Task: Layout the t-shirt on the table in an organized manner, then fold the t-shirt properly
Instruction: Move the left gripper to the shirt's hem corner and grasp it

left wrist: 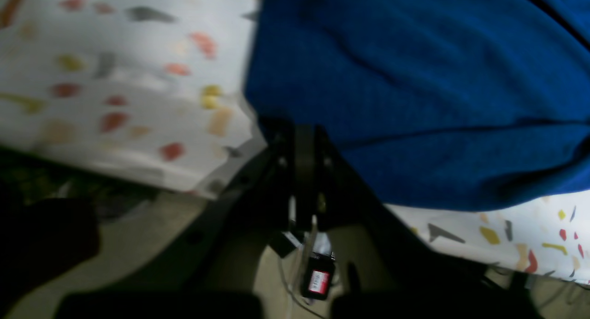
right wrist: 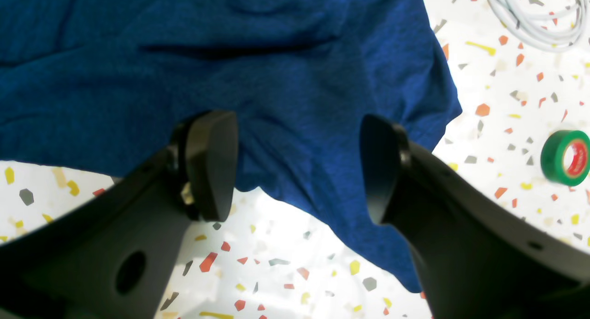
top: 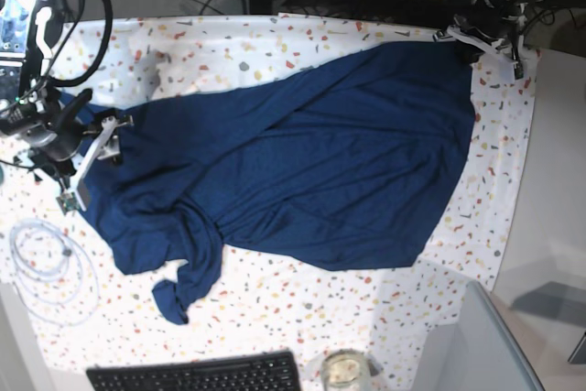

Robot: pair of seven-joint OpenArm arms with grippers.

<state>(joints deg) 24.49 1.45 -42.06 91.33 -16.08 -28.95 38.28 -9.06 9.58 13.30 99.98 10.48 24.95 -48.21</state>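
1. The t-shirt (top: pixel 302 162) is a plain dark navy cloth without print, lying spread across the table (top: pixel 275 38) in a long slanted shape that runs from the base view's upper right down to its lower left.
2. Its surface is not flat: long creases run along its length, and the lower-left part is bunched, with a narrow twisted piece hanging down toward the keyboard (top: pixel 197 374).
3. In the right wrist view the cloth (right wrist: pixel 230 70) shows shallow folds and a wavy edge lying on the speckled cover.
4. The right gripper (right wrist: pixel 297 167) hovers at that edge with its fingers spread wide; cloth shows between them, and neither pad visibly pinches it.
5. The left gripper (left wrist: pixel 304 162) sits at the shirt's far corner, at the table's edge, fingers pressed together; the view is blurred, and whether cloth is caught between them I cannot tell.
6. A roll of green tape (right wrist: pixel 566 156) lies on the table near the right gripper, apart from the shirt.
7. A coiled white cable (top: pixel 46 267) lies beside the bunched end.
8. A glass jar (top: pixel 343 371) stands right of the keyboard.
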